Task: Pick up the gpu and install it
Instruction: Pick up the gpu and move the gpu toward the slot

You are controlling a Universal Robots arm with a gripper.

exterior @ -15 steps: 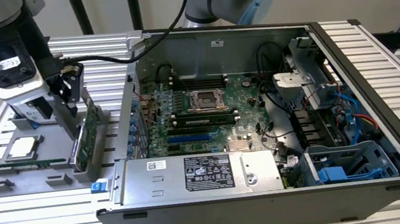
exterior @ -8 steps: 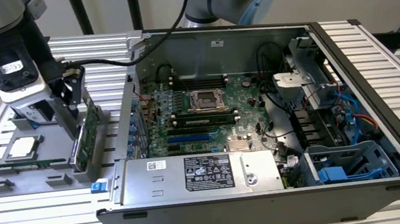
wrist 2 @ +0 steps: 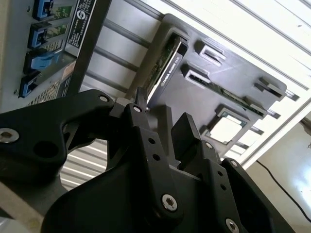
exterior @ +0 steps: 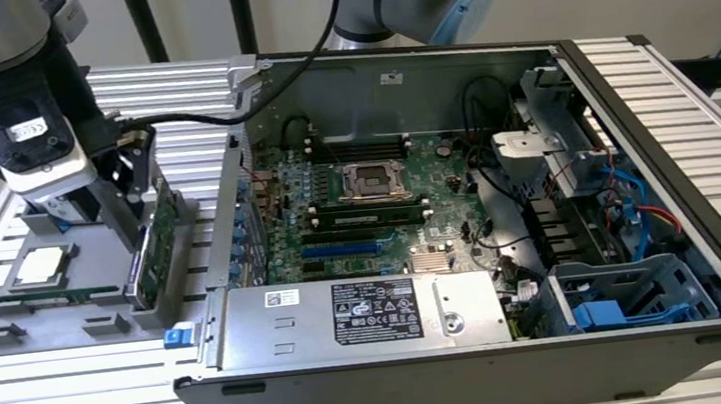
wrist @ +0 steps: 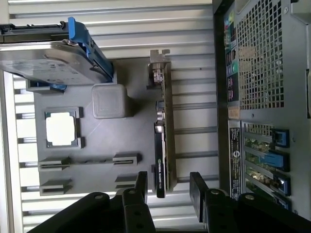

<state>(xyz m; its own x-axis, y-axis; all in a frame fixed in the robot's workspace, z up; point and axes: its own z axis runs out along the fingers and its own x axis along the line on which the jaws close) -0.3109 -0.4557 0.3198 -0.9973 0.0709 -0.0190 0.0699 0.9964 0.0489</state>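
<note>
- On the gray tray (wrist: 131, 141), outside the case (wrist: 262, 73), the gpu (wrist: 163, 145) stands on its long edge in a slot, its silver bracket at the end away from the gripper.
- In the first wrist view the gripper (wrist: 169, 187) is spread wide, one black finger on each side of the gpu's near end. A gap shows on both sides and nothing is held.
- In the exterior view the gripper (exterior: 135, 190) hangs just above the gpu (exterior: 153, 249), with the arm's wrist upright over the tray (exterior: 69, 228).
- In the second wrist view the card (wrist 2: 165, 68) runs away from the fingers (wrist 2: 141, 126) along the tray's edge.
- Near the bracket end a gray block (wrist: 110, 100) sits on the tray, and past it lies a hard drive (wrist: 53, 58) with blue rails.
- A square processor (wrist: 60, 128) rests in its pocket, well apart from the card. A thin memory stick (exterior: 42, 296) stands in holders close to it.
- On the card's other side only a strip of ribbed table (wrist: 194, 116) lies between the tray and the case.
- In the exterior view the case's side wall (exterior: 231, 226) rises between the gpu and the motherboard (exterior: 376, 210).
- A silver power supply (exterior: 345, 314) lies along the case's near side.
</note>
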